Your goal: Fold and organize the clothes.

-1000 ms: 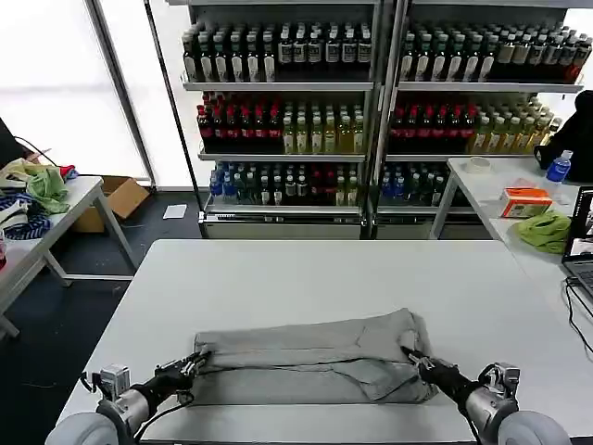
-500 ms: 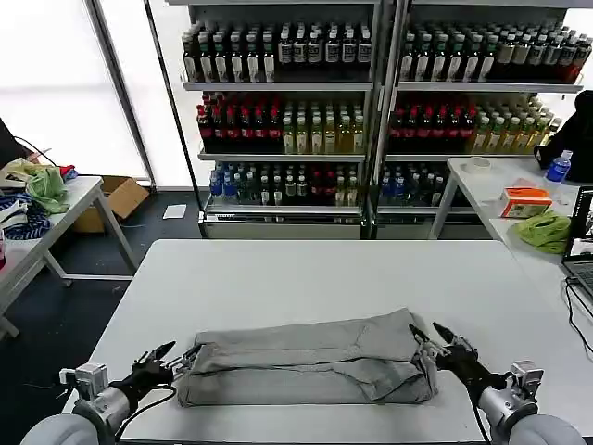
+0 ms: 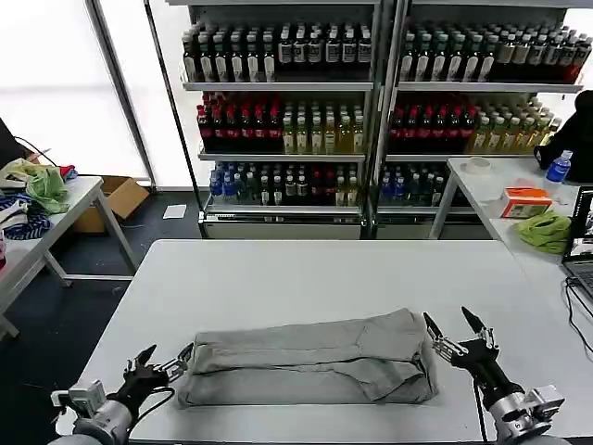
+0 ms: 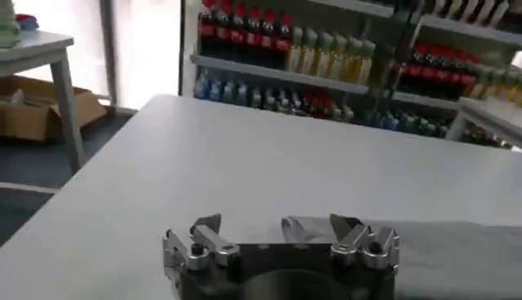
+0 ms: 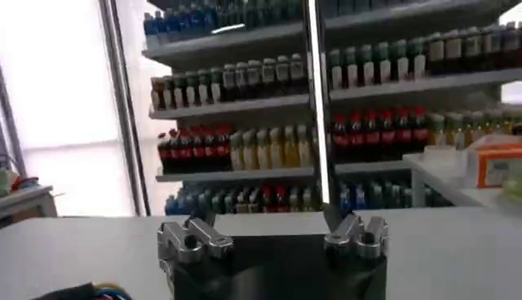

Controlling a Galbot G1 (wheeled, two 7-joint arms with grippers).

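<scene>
A grey shirt [image 3: 310,362], folded into a long flat band, lies across the near part of the white table [image 3: 315,273]. My left gripper [image 3: 165,355] is open just off the band's left end, with nothing between its fingers. My right gripper [image 3: 455,322] is open beside the right end and lifted a little above the table. In the left wrist view the left gripper [image 4: 276,225] stands open with the shirt's end [image 4: 303,231] just beyond it. The right wrist view has the right gripper [image 5: 266,221] open and empty.
Shelves of bottled drinks [image 3: 371,102] stand behind the table. A side table [image 3: 46,218] with clothes is at the far left. Another table [image 3: 519,199] at the right holds an orange box, a green cloth and a laptop.
Both grippers have let go of the shirt's ends, opened and drawn outward and back. The right one has also lifted. The folded shirt stays in place.
</scene>
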